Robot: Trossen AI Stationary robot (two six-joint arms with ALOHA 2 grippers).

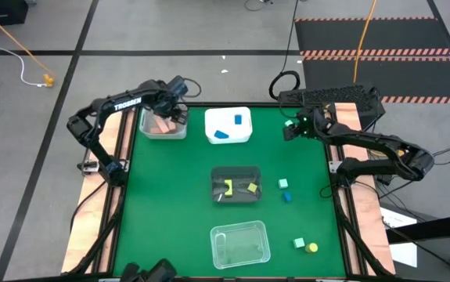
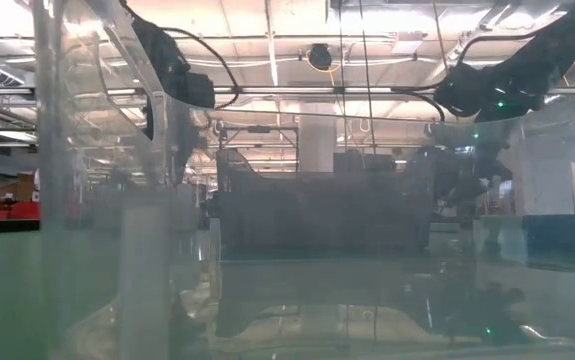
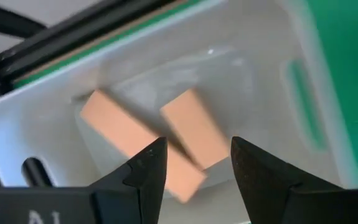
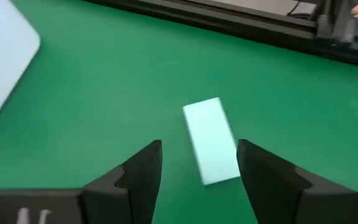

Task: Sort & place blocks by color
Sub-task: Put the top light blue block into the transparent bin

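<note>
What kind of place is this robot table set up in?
Probably a robotics lab or workshop hall: concrete floor with hazard-striped mats, loose cables, and high industrial ceiling lights.

Green table mat (image 1: 178,196) covers the work surface; four trays rest on it. Clear tray (image 1: 162,125) at the far left corner; white tray (image 1: 228,116) just beside it; dark tray (image 1: 236,174) near the centre; clear tray (image 1: 240,244) at the near edge. Grey floor surrounds the table; orange cable (image 1: 21,48) crosses it; hazard-striped black mat (image 1: 373,35) lies beyond the far right corner.
</note>
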